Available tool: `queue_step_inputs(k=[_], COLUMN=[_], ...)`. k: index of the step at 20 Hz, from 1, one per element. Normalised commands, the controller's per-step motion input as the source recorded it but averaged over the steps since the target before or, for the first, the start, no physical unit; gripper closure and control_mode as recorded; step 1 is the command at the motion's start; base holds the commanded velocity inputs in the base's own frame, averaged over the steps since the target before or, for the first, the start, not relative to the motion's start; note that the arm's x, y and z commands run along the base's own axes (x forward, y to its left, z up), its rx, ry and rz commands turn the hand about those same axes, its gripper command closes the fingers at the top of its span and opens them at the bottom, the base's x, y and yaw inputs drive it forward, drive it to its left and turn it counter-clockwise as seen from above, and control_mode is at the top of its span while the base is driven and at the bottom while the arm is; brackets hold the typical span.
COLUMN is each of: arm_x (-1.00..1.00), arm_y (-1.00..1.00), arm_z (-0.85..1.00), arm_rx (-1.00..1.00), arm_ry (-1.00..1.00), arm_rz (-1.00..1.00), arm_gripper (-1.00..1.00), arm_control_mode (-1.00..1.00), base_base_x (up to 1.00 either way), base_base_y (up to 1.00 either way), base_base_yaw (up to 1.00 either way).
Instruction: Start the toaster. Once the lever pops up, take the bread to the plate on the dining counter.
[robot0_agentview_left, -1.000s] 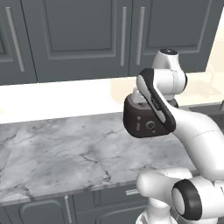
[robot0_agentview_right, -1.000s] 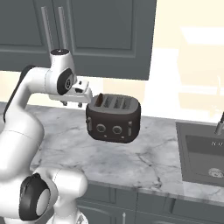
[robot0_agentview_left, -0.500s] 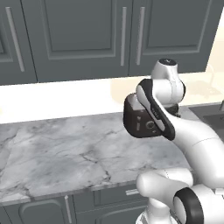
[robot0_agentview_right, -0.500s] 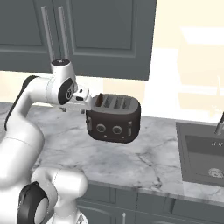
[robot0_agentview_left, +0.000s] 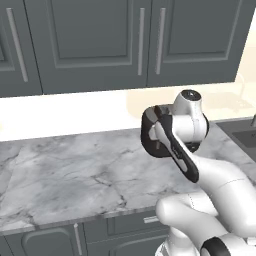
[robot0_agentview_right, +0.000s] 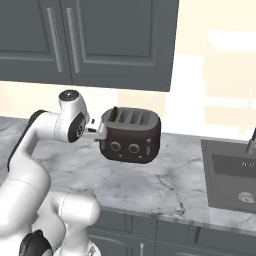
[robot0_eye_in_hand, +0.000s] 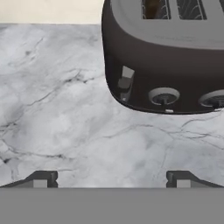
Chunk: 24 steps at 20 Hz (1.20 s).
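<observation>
The dark toaster (robot0_agentview_right: 131, 134) stands on the marble worktop, and my arm partly covers the toaster (robot0_agentview_left: 149, 139) in the left base view. A brown slice of bread (robot0_agentview_right: 116, 114) sits in its leftmost slot; the hand view shows the bread (robot0_eye_in_hand: 153, 6) at the top edge. My gripper (robot0_agentview_right: 98, 132) hangs just off the toaster's left end, open, with nothing between its fingers. In the hand view the gripper (robot0_eye_in_hand: 111, 179) points down at the marble, and the toaster (robot0_eye_in_hand: 166, 65) lies ahead with its lever (robot0_eye_in_hand: 126, 78) on the front face and round knobs (robot0_eye_in_hand: 163, 95). The plate and dining counter are out of view.
A sink (robot0_agentview_right: 232, 175) with a faucet (robot0_agentview_right: 250, 142) is set in the worktop to the right. Dark grey wall cabinets (robot0_agentview_right: 100, 40) hang above. Bare marble worktop (robot0_agentview_left: 70, 170) stretches to the left of the toaster.
My hand has come down beside the toaster's left end, from about slot height to the level of its side face. The toaster has not moved.
</observation>
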Motion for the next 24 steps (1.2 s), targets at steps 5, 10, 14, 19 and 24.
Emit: queue_step_inputs(k=[5, 10, 14, 19, 24], arm_x=[0.03, 0.09, 0.27, 0.29, 0.2], arm_y=[0.0, 0.01, 0.04, 0.01, 0.08], arm_z=[-0.35, -0.01, 0.0, -0.02, -0.1], arm_rx=[0.0, 0.0, 0.0, 0.0, 0.0], arm_ry=[-0.08, 0.0, 0.0, 0.0, 0.0], arm_rz=[0.0, 0.0, 0.0, 0.0, 0.0], arm_gripper=[-1.0, -1.0, -1.0, -1.0, -1.0], arm_control_mode=[-1.0, -1.0, -1.0, -1.0, -1.0], base_base_x=[0.0, 0.0, 0.0, 0.0, 0.0], base_base_y=[0.0, 0.0, 0.0, 0.0, 0.0], base_base_yaw=[0.0, 0.0, 0.0, 0.0, 0.0])
